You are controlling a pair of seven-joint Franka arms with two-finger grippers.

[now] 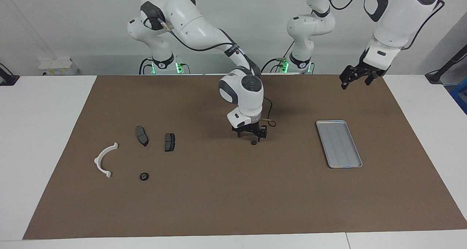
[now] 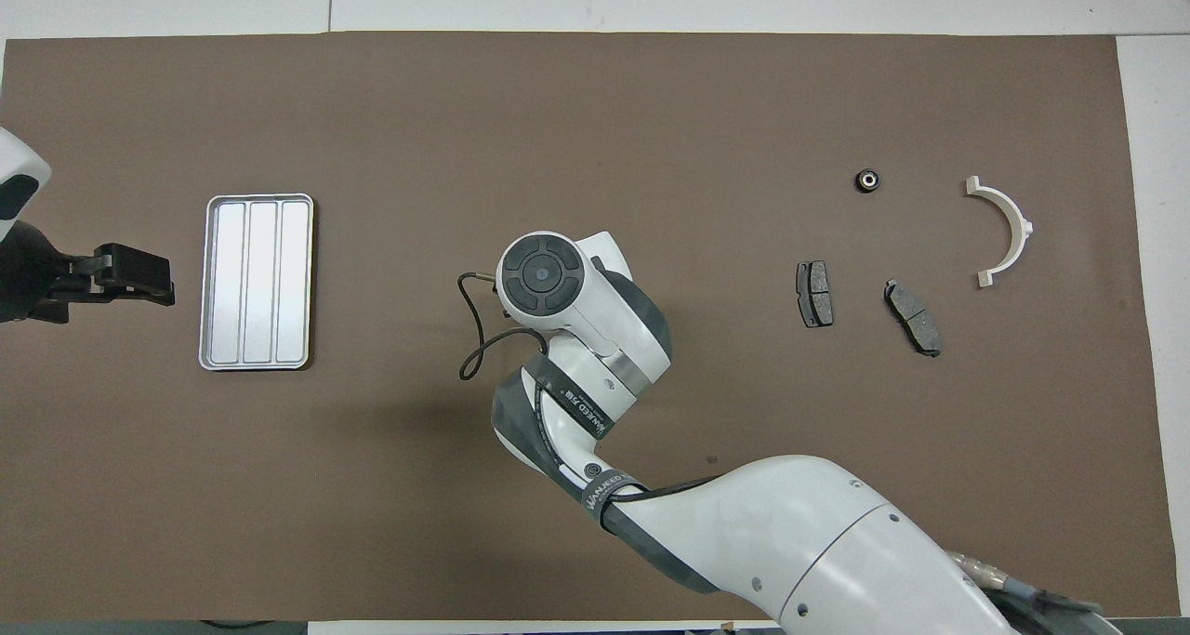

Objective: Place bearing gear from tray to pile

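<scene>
A small black bearing gear [image 1: 253, 142] lies on the brown mat mid-table, outside the tray. My right gripper [image 1: 251, 136] hangs just over it, fingers open and spread, nothing between them. In the overhead view the right wrist hides both. The silver-grey tray [image 1: 339, 144] [image 2: 257, 282] holds nothing and lies toward the left arm's end. The pile lies toward the right arm's end: a white arc piece [image 1: 103, 160] [image 2: 1007, 229], two dark grey pads [image 1: 142, 135] [image 1: 169, 141] and a second black bearing gear [image 1: 144, 176] [image 2: 867, 180]. My left gripper [image 1: 355, 82] [image 2: 139, 277] waits open in the air.
The brown mat [image 1: 219, 198] covers most of the white table. A thin black cable [image 2: 469, 337] loops off the right wrist. The right arm's forearm stretches over the mat between its base and mid-table.
</scene>
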